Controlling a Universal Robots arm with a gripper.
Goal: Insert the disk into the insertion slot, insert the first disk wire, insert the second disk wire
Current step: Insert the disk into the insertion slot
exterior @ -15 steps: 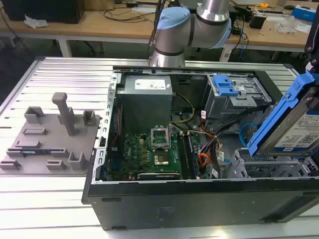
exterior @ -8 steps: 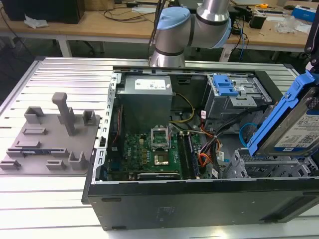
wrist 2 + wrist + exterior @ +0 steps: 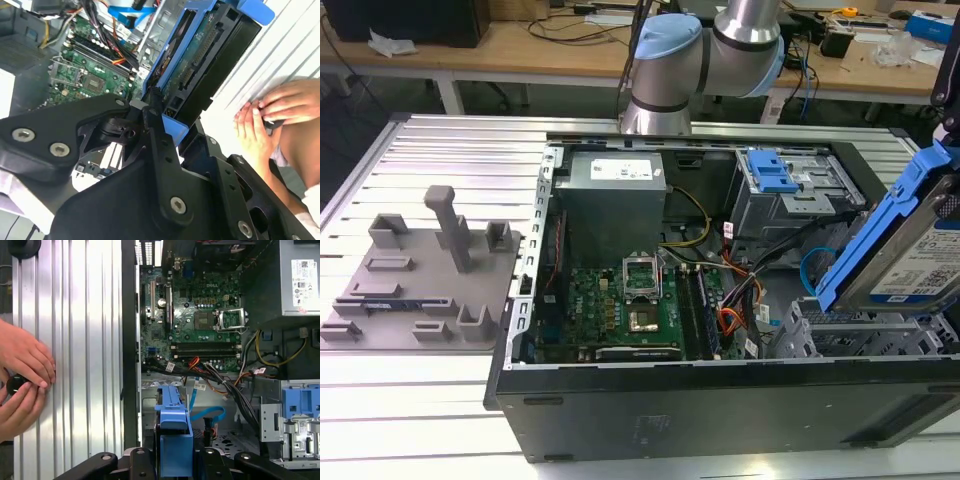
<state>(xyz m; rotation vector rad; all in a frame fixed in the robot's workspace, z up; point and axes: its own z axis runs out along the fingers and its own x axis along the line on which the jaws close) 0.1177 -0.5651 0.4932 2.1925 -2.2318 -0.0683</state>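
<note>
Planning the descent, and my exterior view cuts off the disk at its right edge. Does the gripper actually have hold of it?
Observer: Yes. In the second wrist view the gripper is clamped on the blue carrier of the disk.
Operator: Is anyone close to the case?
Observer: Yes. In the first wrist view, a person's hands lie on the table just outside the case wall, around a small black object.
</note>
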